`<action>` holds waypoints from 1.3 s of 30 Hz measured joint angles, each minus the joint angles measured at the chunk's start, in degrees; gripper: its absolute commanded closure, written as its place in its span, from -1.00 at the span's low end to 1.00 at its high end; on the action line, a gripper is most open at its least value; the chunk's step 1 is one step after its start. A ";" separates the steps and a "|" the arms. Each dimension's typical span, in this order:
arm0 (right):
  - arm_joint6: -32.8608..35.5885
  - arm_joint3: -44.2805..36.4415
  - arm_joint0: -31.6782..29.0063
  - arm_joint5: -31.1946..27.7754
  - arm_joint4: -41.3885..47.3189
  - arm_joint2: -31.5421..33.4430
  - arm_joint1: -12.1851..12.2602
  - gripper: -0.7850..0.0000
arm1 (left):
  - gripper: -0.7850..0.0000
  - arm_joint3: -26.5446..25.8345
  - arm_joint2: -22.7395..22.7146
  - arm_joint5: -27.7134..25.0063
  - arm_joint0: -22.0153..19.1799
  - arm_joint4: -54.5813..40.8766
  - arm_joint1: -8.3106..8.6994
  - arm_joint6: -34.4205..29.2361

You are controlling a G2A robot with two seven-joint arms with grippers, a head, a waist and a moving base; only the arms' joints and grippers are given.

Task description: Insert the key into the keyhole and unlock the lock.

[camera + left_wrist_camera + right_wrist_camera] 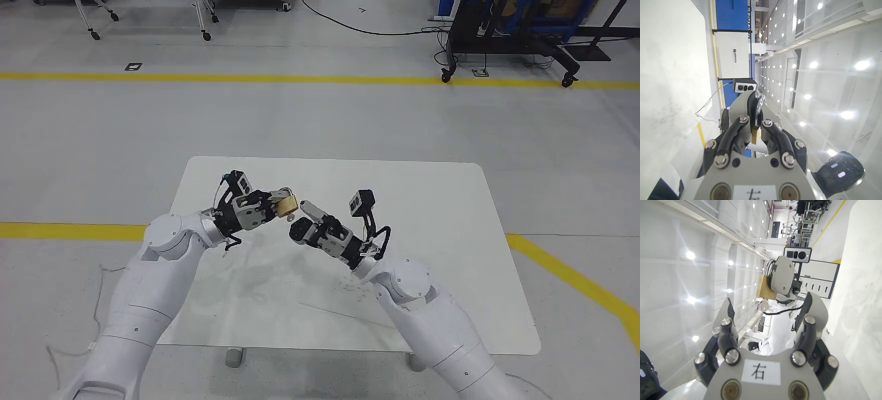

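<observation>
Brass lock [765,288] is held clear of the table [450,300], at about 10 o'clock from the table's centre in the top view. It is clamped by its steel shackle in the left gripper [278,206], whose fingers are closed on it. A silver key [764,306] is seen projecting from the lock's bottom face. It is judged to be seated in the keyhole, though the depth of insertion cannot be confirmed.

The lock's long axis, shackle to key, is noted to run roughly from 12 o'clock to 6 o'clock in the top view, with the key end turned toward the right arm. From the right gripper [769,299] the key lies just ahead at about 10 o'clock, and this arm is the nearer to it.

The right gripper's fingers are spread wide and nothing is held or touched by them. The key's head is judged to sit just short of the gap between the pads. A short advance along the lock's axis and a closing on the key's head are judged necessary before any turn.
</observation>
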 measured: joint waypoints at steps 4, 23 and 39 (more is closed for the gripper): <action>5.81 2.13 1.15 1.17 6.02 -0.39 -0.27 0.08 | 1.00 1.13 0.34 0.50 -0.64 -1.28 -0.19 -1.58; 8.71 4.08 2.34 2.68 9.99 -0.28 -0.70 1.00 | 1.00 1.55 0.97 -0.84 -1.06 0.05 -0.38 -2.49; 16.12 7.89 3.17 12.94 28.37 -0.42 -1.85 1.00 | 1.00 -0.06 0.81 -5.58 -0.10 1.50 -0.40 -2.75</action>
